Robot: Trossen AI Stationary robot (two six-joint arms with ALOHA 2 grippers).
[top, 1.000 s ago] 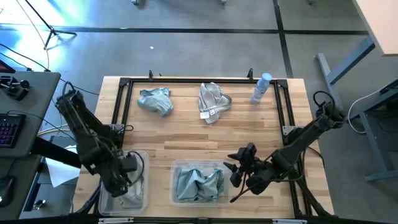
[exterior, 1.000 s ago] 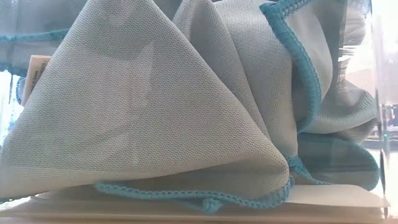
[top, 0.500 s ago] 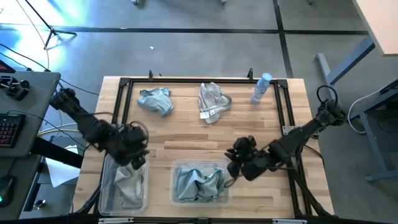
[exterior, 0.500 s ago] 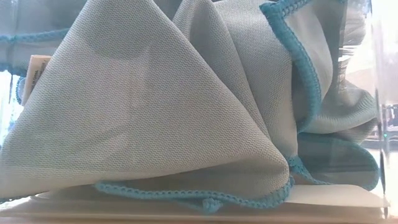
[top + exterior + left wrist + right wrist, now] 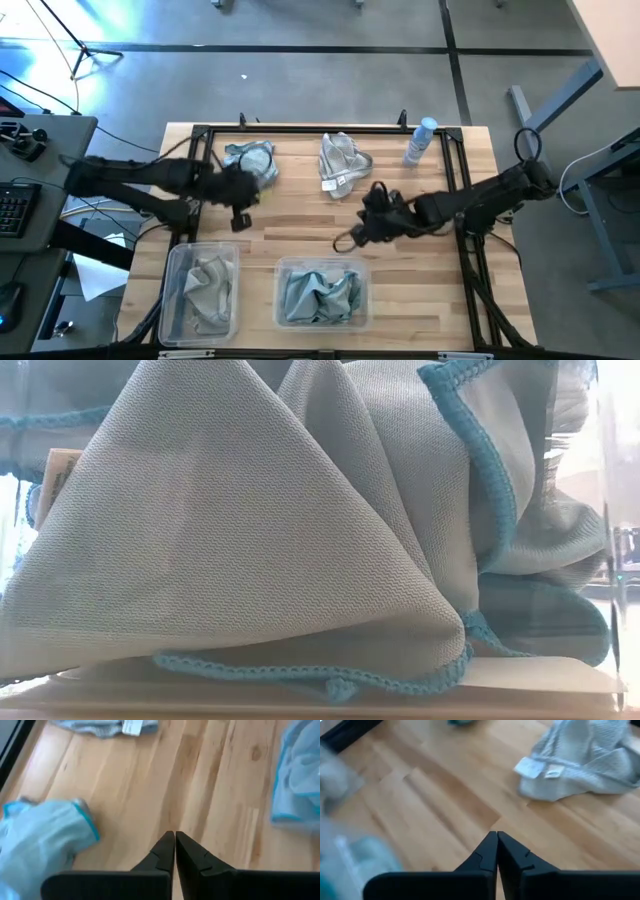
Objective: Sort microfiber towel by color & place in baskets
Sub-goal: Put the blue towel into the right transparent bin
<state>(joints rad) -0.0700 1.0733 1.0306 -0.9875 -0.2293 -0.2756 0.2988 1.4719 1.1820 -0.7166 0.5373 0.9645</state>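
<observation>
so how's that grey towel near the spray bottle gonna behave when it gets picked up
The grey towel lies crumpled in soft folds, so it will probably go floppy and drape from a pinch. It looks thin and likely light. Its white tag sticks out at one edge, so a grip there might lift only a corner.

two baskets are set along the near edge, the narrower basket (image 5: pixel 200 292) left of the wider basket (image 5: pixel 320 292), each with towels inside. two towels (image 5: pixel 250 160) (image 5: pixel 342 163) and a spray bottle (image 5: pixel 420 141) are ranged along the far edge.
</observation>
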